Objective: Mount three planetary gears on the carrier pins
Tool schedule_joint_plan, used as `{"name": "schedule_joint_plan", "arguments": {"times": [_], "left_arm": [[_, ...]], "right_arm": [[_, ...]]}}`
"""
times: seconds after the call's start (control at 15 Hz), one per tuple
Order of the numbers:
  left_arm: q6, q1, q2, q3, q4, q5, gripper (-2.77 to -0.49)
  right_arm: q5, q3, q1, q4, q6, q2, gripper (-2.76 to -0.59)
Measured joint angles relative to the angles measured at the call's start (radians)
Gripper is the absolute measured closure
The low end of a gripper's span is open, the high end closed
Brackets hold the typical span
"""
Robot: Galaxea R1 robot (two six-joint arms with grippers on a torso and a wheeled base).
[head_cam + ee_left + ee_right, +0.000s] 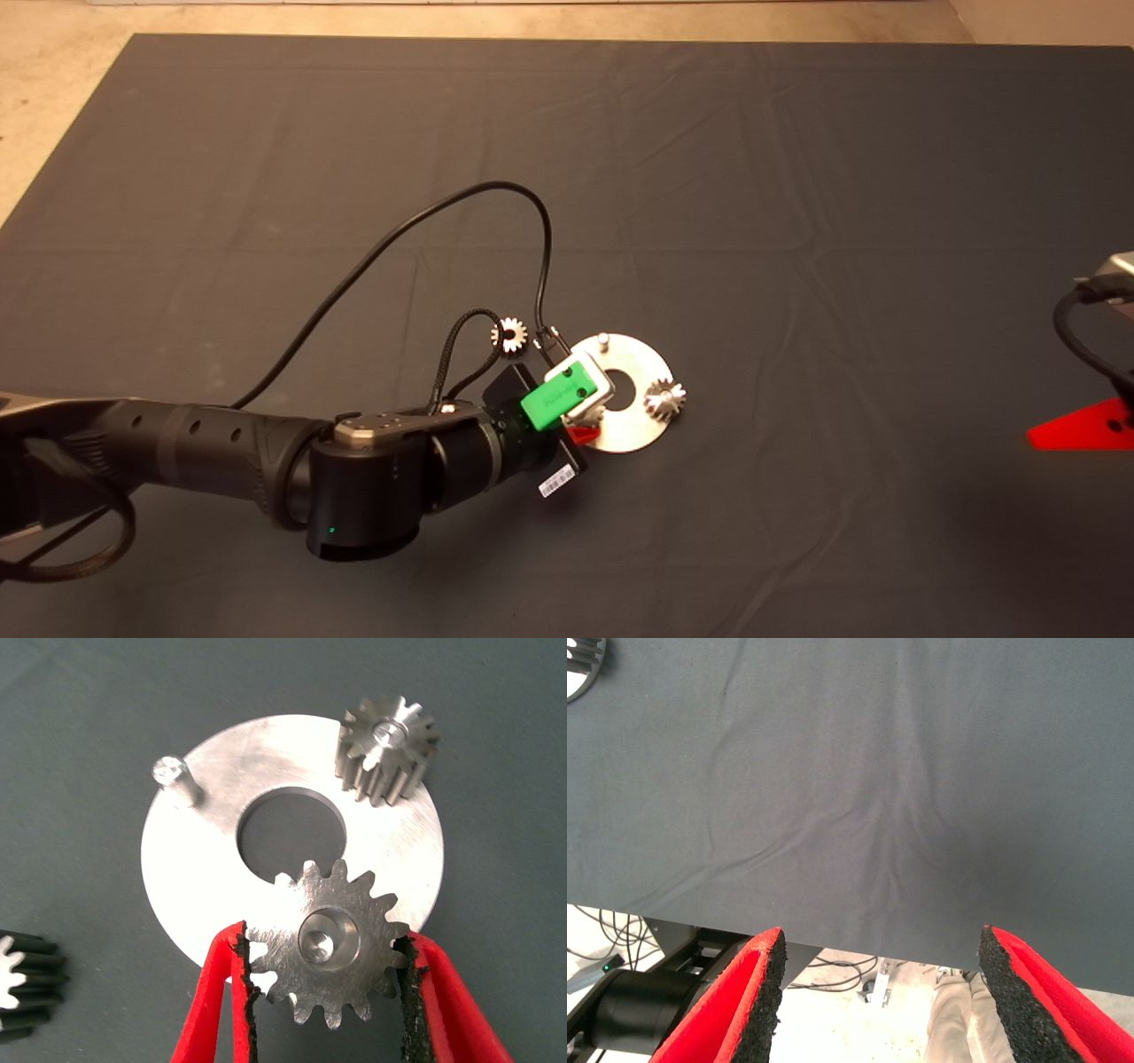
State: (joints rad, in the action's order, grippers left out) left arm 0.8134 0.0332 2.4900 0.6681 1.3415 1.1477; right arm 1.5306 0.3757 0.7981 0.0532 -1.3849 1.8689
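The round silvery plate lies on the dark mat, seen also in the head view. One planetary gear sits on a carrier pin at the plate's rim. Another carrier pin stands bare. My left gripper is over the plate's near rim, shut on a second planetary gear; a pin tip shows in that gear's centre hole. A third gear lies loose on the mat beside the plate. My right gripper waits open at the mat's right edge.
A black cable loops from the left wrist over the mat behind the loose gear. Wrinkled mat stretches all around the plate. Past the mat's edge, the right wrist view shows a dark stand, cables and a person's leg.
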Motion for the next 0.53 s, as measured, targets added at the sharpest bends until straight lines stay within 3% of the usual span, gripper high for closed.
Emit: {"name": "schedule_joint_plan", "arguments": {"times": [0.53], "left_arm": [[-0.001,0.019,0.001,0.0,-0.014,-0.008,-0.7]], "right_arm": [[0.0,0.0,0.0,0.0,0.0,-0.002,-1.6]]}}
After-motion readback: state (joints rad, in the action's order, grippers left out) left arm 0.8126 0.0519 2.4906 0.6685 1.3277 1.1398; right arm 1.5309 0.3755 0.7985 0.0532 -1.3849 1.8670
